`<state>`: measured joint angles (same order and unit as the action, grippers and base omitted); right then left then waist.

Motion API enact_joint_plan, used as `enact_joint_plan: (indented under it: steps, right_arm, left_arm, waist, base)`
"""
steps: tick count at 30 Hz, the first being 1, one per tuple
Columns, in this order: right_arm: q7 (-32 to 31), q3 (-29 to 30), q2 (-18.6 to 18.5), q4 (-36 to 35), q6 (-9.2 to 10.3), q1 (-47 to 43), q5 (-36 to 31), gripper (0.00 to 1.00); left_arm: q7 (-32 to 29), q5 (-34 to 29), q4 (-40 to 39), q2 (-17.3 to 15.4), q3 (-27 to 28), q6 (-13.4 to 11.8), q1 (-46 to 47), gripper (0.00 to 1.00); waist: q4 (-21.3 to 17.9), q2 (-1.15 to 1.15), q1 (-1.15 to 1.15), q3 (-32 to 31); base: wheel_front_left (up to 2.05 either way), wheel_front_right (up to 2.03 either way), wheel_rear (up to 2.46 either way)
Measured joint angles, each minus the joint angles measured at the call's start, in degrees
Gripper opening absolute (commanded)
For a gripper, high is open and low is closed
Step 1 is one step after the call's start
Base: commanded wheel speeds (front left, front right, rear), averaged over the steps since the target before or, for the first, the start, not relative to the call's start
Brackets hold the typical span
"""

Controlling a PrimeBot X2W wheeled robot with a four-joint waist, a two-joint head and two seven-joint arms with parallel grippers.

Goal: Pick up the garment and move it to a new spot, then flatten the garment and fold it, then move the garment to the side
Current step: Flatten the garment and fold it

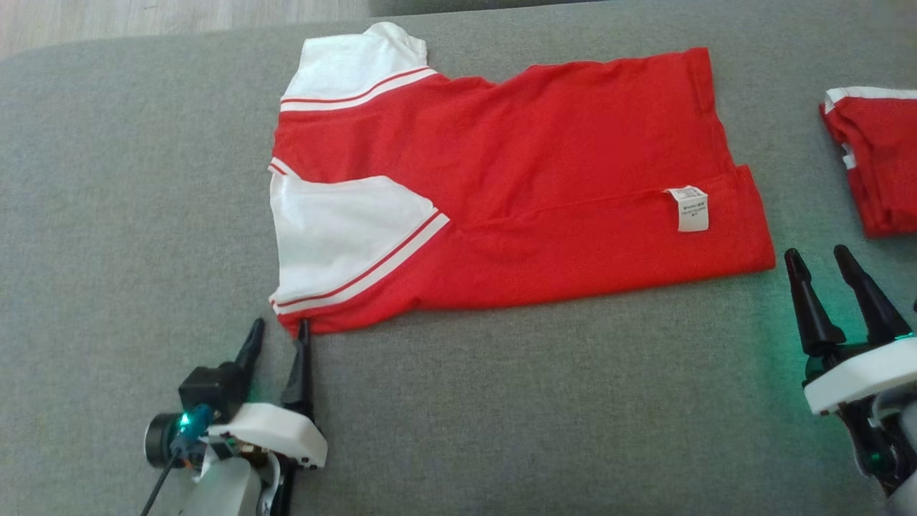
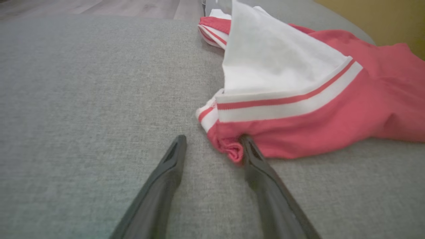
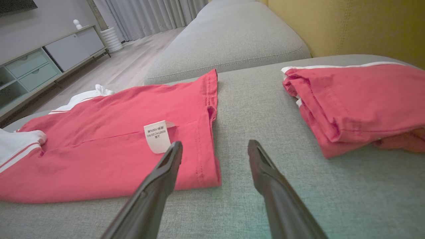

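Left gripper (image 1: pixel 280 327) spread, touching garment (image 1: pixel 516 179) corner.

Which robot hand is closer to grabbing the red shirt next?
Left, most likely. The left gripper is open at the shirt's near corner, with one finger touching the bunched red hem. The right gripper is open too, but sits off the shirt's other end, over grey cushion.

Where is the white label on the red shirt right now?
In the head view, the label lies on the red shirt near its right-hand hem, a little above and left of the fingers of the right gripper.
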<state>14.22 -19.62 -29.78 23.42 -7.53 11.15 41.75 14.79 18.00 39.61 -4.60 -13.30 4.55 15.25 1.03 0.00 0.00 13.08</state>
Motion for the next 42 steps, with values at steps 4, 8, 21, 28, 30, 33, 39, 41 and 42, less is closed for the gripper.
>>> enact_joint_plan:
  steps: [4,8,21,28,30,33,39,41,42]
  right_arm:
    - [0.0,-0.3,0.0,0.4,0.0,0.0,0.0,1.0]
    - [0.0,-0.9,0.2,1.4,0.0,0.4,0.0,1.0]
    - [-6.0,-2.1,4.0,12.3,0.0,6.1,-0.6,0.89]
    - [-7.8,-2.6,4.5,15.3,0.0,7.0,-0.4,0.0]
    - [-7.6,-2.6,4.3,15.3,0.0,6.8,-0.4,0.0]
    - [-6.3,-2.5,3.4,14.0,0.0,4.6,0.1,0.0]
    - [-5.6,-1.3,1.9,11.5,-0.01,-2.5,0.7,0.0]
    - [-5.6,-0.6,1.9,10.4,0.0,-5.0,0.7,0.0]
    - [-5.4,-0.3,1.9,9.9,-0.01,-6.2,0.7,0.0]
  left_arm:
    - [0.2,-0.5,0.4,0.0,-0.8,1.1,0.5,0.0]
    - [-0.1,-0.7,-1.4,-0.1,-1.2,1.5,0.4,0.0]
    - [-0.1,-3.0,-8.5,-0.1,-0.2,2.1,-0.6,0.0]
    - [-0.1,-3.0,-9.3,0.0,0.1,2.5,-2.5,0.0]
    - [-0.1,-3.1,-9.9,0.0,0.2,2.5,-3.5,0.0]
    - [-0.1,-3.5,-11.9,0.0,0.3,2.6,-5.7,0.0]
    - [-0.1,-3.6,-14.2,-0.2,0.3,2.6,-11.6,0.0]
    - [-0.1,-3.6,-14.5,-0.3,0.2,3.0,-14.2,0.0]
    - [-0.1,-3.6,-14.8,-0.3,0.2,3.0,-15.5,0.0]
  waist:
    - [0.4,0.0,0.0,0.1]
    - [0.8,0.0,0.0,0.1]
    - [3.0,0.0,0.0,0.5]
    - [3.9,0.0,0.0,-0.8]
    - [4.0,0.0,0.0,-1.3]
    - [3.9,0.0,0.0,-2.6]
    - [3.4,0.0,0.0,-4.6]
    - [3.1,0.0,-0.01,-5.4]
    - [2.9,0.0,-0.01,-5.8]
  base:
    - [0.0,0.0,0.0]
    - [0.0,0.0,0.0]
    - [0.0,0.0,0.0]
    - [0.0,0.0,0.0]
    - [0.0,0.0,0.0]
    - [0.0,0.0,0.0]
    - [0.0,0.0,0.0]
    - [0.0,0.0,0.0]
    - [0.0,0.0,0.0]
